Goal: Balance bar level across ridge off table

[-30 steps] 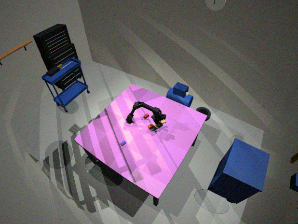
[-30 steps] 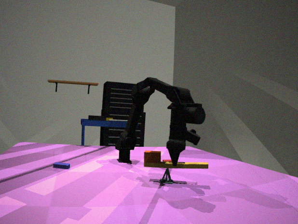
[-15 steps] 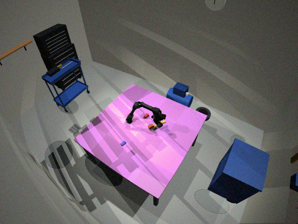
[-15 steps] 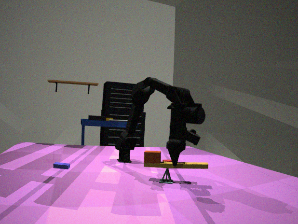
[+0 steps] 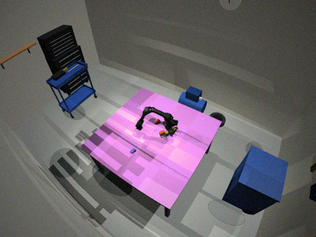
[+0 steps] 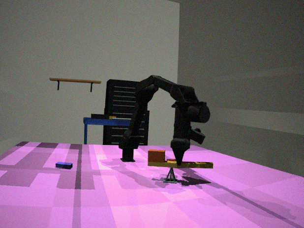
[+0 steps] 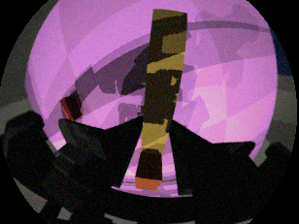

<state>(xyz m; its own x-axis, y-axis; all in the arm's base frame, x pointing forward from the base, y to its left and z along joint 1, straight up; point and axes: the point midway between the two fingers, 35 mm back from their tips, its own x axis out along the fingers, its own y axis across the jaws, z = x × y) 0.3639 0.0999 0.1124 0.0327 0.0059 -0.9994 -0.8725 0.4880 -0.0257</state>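
Observation:
The yellow bar [image 6: 197, 164] [image 5: 167, 133] [image 7: 166, 59] lies level across the top of the small dark ridge stand [image 6: 170, 177], with both ends off the pink table [image 6: 123, 209] [image 5: 153, 179]. An orange block [image 6: 156, 156] [image 5: 162, 132] [image 7: 149, 182] sits on the bar's left end. My gripper [image 6: 179, 162] [image 5: 171, 129] [image 7: 156, 120] points straight down and is shut on the bar, a little to the right of the ridge. In the wrist view the bar runs away between the two dark fingers.
A red block [image 5: 157, 121] [image 7: 73, 107] lies on the table behind the bar. A blue block [image 5: 132, 150] [image 6: 63, 165] lies far to the left. The arm's base [image 6: 128, 155] stands left of the bar. A blue cart [image 5: 71, 84] and a black cabinet [image 5: 60, 46] stand off the table.

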